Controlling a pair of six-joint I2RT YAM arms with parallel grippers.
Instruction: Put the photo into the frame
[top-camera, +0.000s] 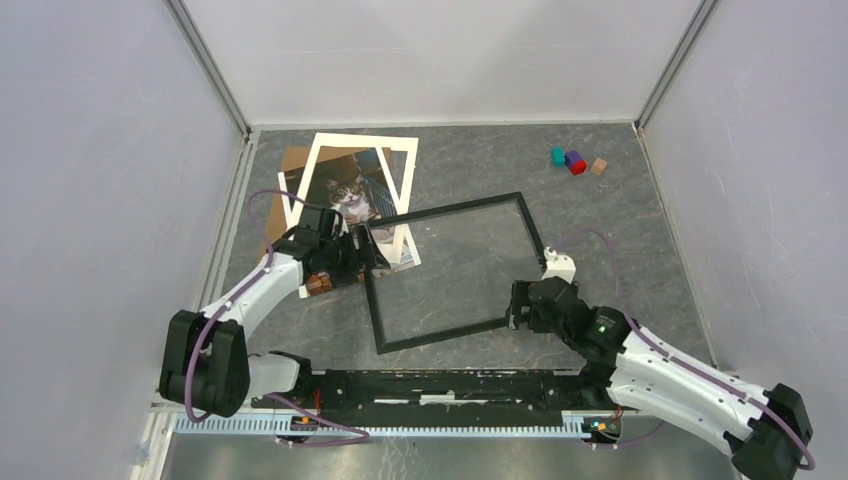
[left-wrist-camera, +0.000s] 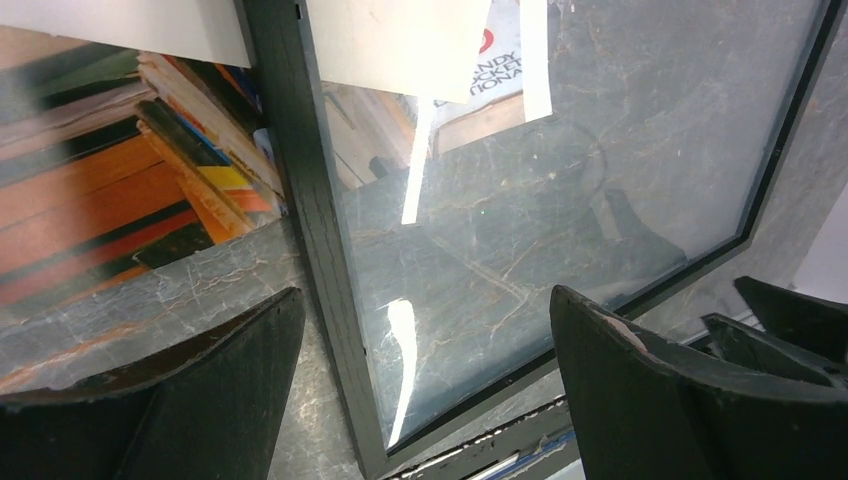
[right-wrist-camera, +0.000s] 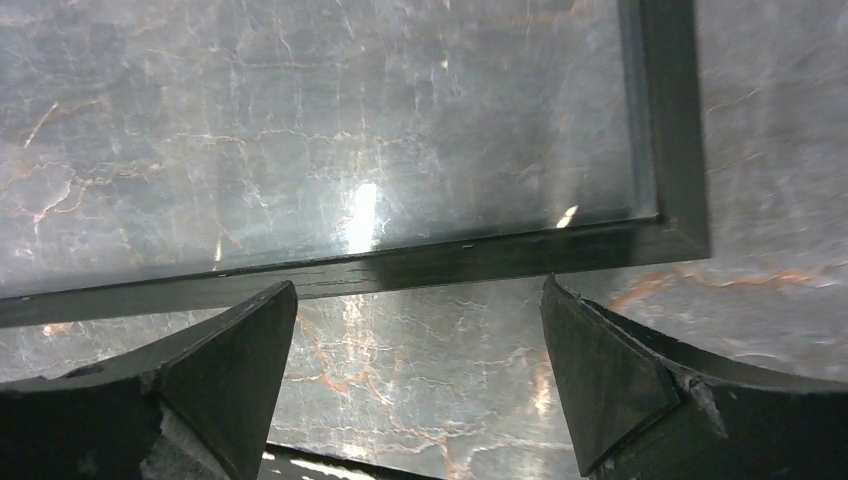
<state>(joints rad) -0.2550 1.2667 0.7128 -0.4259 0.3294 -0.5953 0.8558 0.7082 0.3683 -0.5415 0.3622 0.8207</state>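
The black frame (top-camera: 450, 207) lies tilted at the table's middle with a glossy clear pane in it. Its far left corner overlaps the photo (top-camera: 350, 195), a cat print lying under a white mat border (top-camera: 362, 145). My left gripper (top-camera: 368, 254) hovers open over the frame's left edge (left-wrist-camera: 320, 250); one finger is on each side of that edge and nothing is gripped. The photo's bookshelf part (left-wrist-camera: 100, 170) shows left of the edge. My right gripper (top-camera: 515, 305) stands open just short of the frame's near right edge (right-wrist-camera: 400, 265), its fingertips (right-wrist-camera: 240, 340) over bare table.
A brown backing board (top-camera: 295, 165) sticks out from under the mat at the far left. Four small coloured blocks (top-camera: 573, 160) sit at the back right. White walls close in the table on three sides.
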